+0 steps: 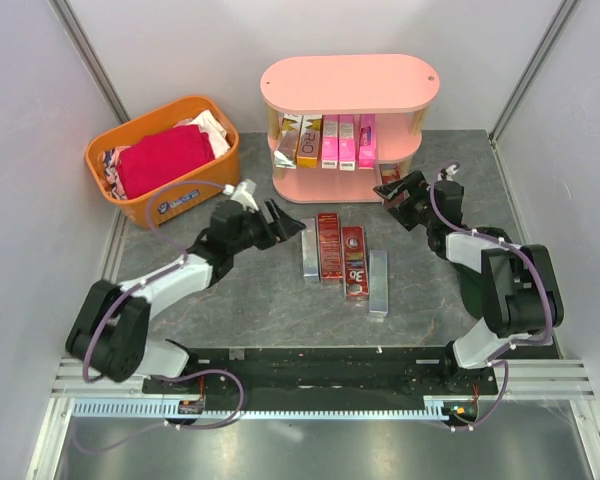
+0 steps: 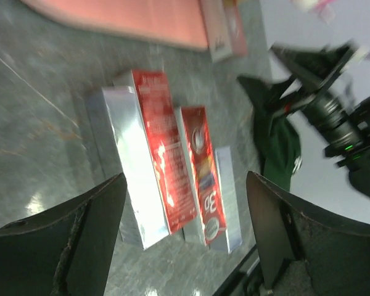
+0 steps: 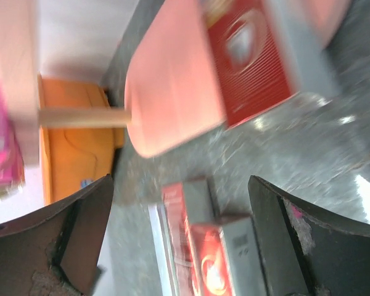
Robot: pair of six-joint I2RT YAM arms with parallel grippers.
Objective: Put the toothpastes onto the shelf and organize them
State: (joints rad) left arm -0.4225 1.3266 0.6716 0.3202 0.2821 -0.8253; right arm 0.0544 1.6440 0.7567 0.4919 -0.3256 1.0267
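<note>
Left gripper [image 1: 283, 225] released, empty | toothpastes [image 1: 329, 247] just beside | right gripper [image 1: 390, 198] released near shelf [image 1: 350, 82]

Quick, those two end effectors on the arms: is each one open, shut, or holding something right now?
Left end effector: open, holding nothing.
Right end effector: open, holding nothing.

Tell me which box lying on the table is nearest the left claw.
The silver box at the row's left end. The dark red box, the bright red box and the other silver box lie farther from the left claw.
</note>
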